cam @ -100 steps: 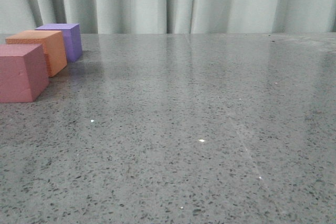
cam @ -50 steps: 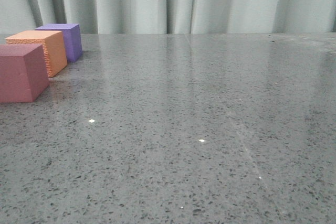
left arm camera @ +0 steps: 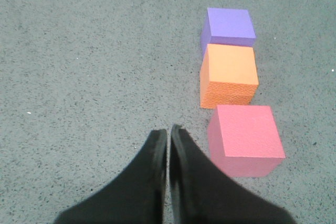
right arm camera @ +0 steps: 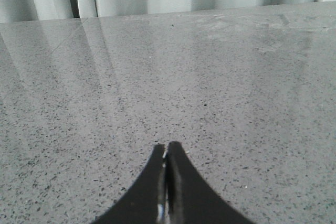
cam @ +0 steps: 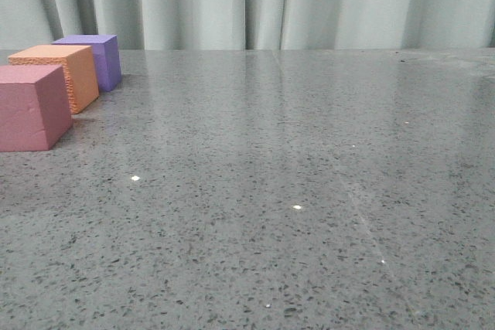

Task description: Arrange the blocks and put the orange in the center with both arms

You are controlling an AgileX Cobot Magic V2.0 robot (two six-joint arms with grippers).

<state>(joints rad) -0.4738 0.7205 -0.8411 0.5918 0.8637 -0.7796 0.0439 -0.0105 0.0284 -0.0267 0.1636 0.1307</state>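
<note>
You are at the end: the bright orange foam cube (left arm camera: 229,75) sits between the purple foam cube (left arm camera: 228,27) and pink-red foam cube (left arm camera: 245,137) at the grey stone counter's (cam: 294,175) left edge. Both arms' jaws are pressed together, empty. Keep the left gripper (left arm camera: 168,137) shut and clear of the orange one.

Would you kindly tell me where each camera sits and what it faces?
Front view: low, facing forward over the table to the curtain; no arm shows.
Left wrist view: above, looking down past the shut left hand at the purple cube, orange cube and pink-red cube, shared with front.
Right wrist view: shut right hand, bare table.
</note>
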